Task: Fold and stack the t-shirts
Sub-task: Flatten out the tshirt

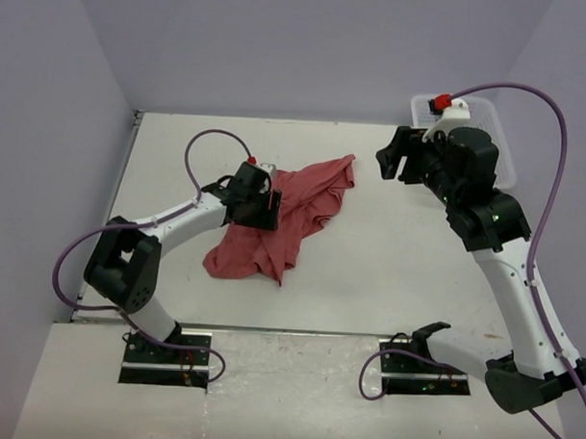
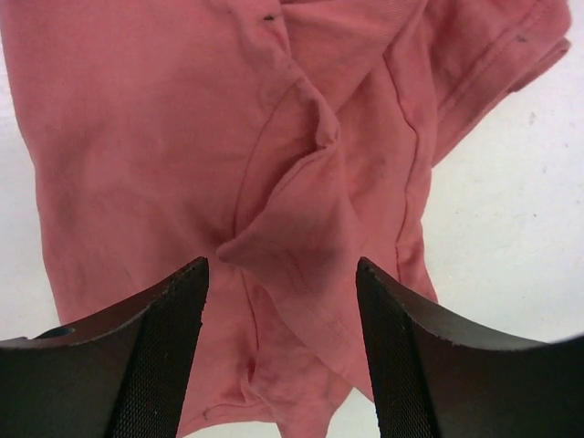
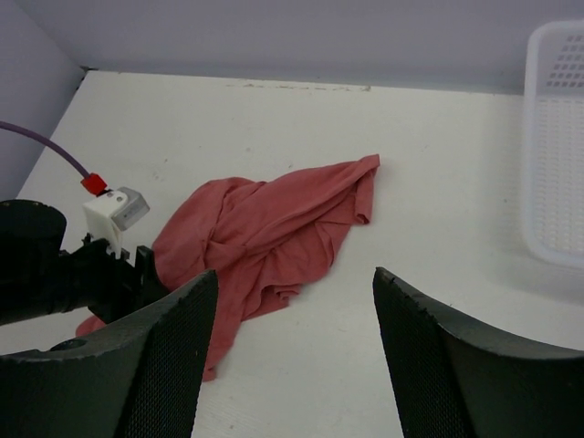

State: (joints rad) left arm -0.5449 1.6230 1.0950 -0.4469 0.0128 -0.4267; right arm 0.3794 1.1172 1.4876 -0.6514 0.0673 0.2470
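You're at the very start — the t-shirt point(image 1: 303, 196) lies crumpled on the table point(image 1: 397, 271), left of centre, well apart from the basket point(image 3: 557, 146). Your left gripper point(image 2: 278, 269) hangs low over it, jaws apart astride a raised ridge of cloth without pinching it; the right gripper point(image 3: 297, 278) is up off the table, jaws apart and empty. Next, I'd judge, comes spreading it flat — pinch an edge, not a bunched ridge, and bring the right in

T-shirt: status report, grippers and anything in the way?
Left gripper open, straddling a raised fold. Right gripper open, empty, above table. T-shirt crumpled, unfolded. Basket far right, apart from it.
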